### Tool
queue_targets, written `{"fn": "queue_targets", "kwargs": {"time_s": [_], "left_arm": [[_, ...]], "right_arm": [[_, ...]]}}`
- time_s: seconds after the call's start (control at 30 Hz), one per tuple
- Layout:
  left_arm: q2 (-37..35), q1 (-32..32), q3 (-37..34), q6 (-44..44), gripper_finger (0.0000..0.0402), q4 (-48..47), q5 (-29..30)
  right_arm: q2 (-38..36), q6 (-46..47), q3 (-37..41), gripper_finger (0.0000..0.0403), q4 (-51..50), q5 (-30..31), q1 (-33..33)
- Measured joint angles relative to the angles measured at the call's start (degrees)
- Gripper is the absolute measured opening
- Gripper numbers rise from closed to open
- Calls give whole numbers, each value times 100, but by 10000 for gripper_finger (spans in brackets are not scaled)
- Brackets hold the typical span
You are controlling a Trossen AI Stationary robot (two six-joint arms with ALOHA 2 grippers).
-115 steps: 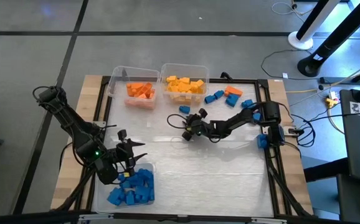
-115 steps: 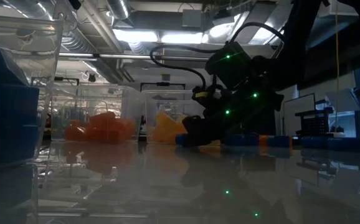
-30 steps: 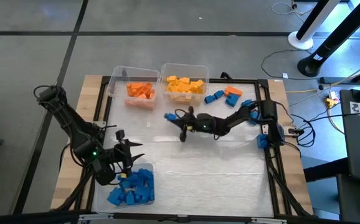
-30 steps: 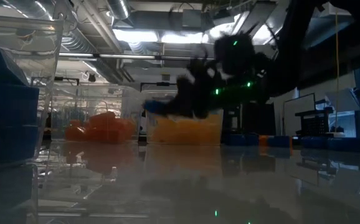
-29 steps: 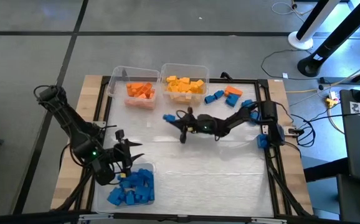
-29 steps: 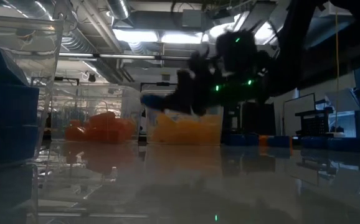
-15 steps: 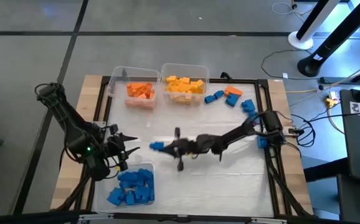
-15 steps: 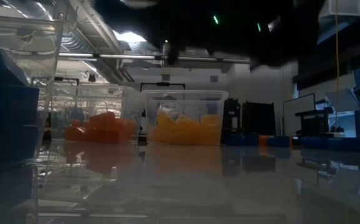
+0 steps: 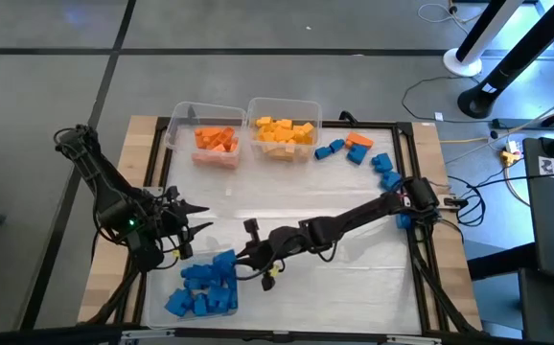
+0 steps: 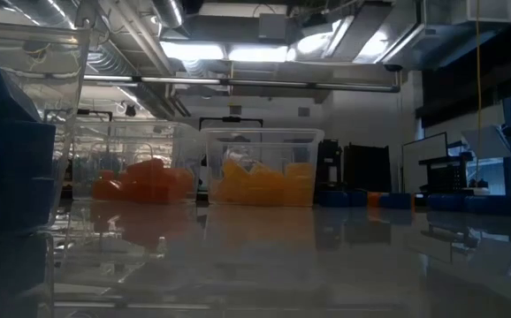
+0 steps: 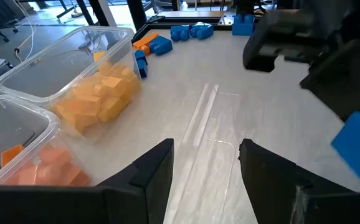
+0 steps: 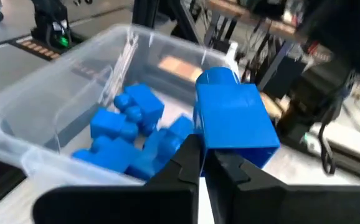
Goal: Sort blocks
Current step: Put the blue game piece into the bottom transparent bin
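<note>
Grey concrete floor [image 9: 287, 24] surrounded the whole setup, with cables and a couple of stand bases off past the far right corner. Behind it the low view showed a dim workshop with ceiling lights [image 10: 229, 51] and ducting overhead.

Next down, the worktop [image 9: 354, 278]: a pale glossy sheet inside a black frame on wood, shiny enough to mirror the bins.

Both dark arms reached in from the sides. The right arm [image 9: 363, 216] stretched from the right edge across the middle toward the near left corner. The left arm [image 9: 104, 192] sat folded by the left edge.

Three clear bins: the orange one [image 9: 200, 134] and the yellow one [image 9: 285, 103] side by side at the far edge, and the blue bin [image 9: 162, 287] at the near left corner, piled with blue blocks [image 9: 203, 287].

Loose blocks [image 9: 358, 150], mostly blue with one orange, were scattered by the far right corner.

The right gripper [image 9: 258, 259] hung just beside the blue bin's right wall, pinched tight on a single blue block [image 12: 233, 118], held up over the bin in the wrist view.

The left gripper [image 9: 189, 222] hovered just past the blue bin's far side, fingers [image 11: 152, 171] spread apart and holding nothing.
</note>
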State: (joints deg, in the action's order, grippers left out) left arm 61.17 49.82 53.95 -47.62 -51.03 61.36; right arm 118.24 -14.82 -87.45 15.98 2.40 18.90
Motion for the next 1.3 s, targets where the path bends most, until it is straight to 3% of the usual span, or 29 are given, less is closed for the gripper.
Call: {"fn": "queue_targets", "kwargs": {"time_s": [0.47,0.67,0.9,1.1,1.3], "left_arm": [[2,0,0,331,169,63,-2],[2,0,0,327,169,63,-2],[4,0,0,308,169,63,-2],[7,0,0,308,169,79,-2],[7,0,0,306,169,96,-4]], "right_arm": [[0,-51,-3,17,139,-564,61],[2,-277,1,17,849,-533,152],[2,-353,1,17,930,-181,177],[386,-355,-86,17,1381,-57,170],[874,-353,-514,31,1227,-466,170]]}}
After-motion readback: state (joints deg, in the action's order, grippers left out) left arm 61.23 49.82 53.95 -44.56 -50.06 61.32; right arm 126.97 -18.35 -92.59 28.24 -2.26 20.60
